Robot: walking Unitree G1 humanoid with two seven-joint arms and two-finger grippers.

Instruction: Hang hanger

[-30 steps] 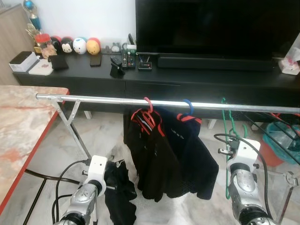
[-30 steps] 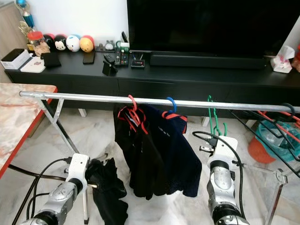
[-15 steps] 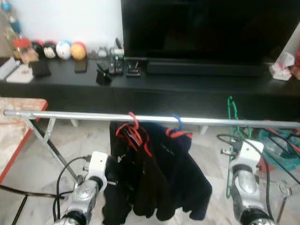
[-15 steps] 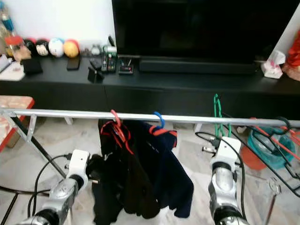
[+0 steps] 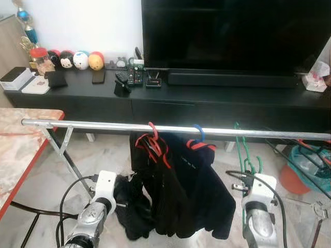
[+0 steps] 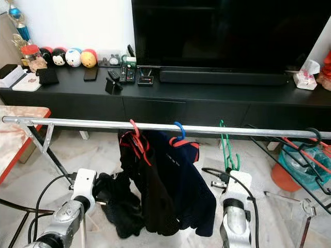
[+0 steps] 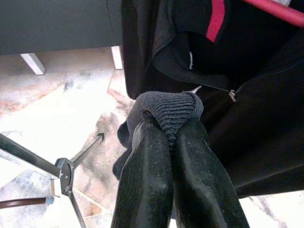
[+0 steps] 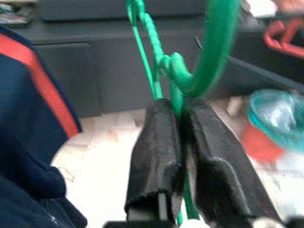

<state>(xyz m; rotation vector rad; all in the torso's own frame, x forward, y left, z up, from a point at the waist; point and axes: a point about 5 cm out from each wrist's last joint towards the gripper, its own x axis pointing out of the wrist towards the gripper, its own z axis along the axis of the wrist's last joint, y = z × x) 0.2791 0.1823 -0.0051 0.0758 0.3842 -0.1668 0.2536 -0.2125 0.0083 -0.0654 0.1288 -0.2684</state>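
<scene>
Nearest the camera, the left tool [image 7: 173, 137] had its two black fingers pressed together on the ribbed cuff of a black garment [image 5: 130, 209] that drooped toward the floor at about 7 o'clock in the head view. The right tool [image 8: 176, 123], at about 5 o'clock, pinched the thin stem of a green hanger [image 5: 244, 150]; the hanger rose from the fingers with its hook just above them, below the metal rail [image 5: 103, 125]. Both silver arms reached up from the bottom edge, wrists pointing at the rail.

Between them, a black jacket with red trim [image 5: 163, 191] hung from a red hanger [image 5: 153, 135], and just beside it a dark navy garment [image 5: 212, 196] hung from a blue hanger [image 5: 199, 135]. The floor [image 5: 49, 178] was pale marble. At 9 o'clock stood the corner of a red-edged marble table [image 5: 15, 155]. At 4 o'clock a teal basket [image 5: 310, 163] sat on the floor, its contents unclear.

Farther back ran a long black TV console [image 5: 207, 101] carrying remotes [image 5: 132, 77] and round toy figures [image 5: 80, 60], under a large dark television [image 5: 232, 33].
</scene>
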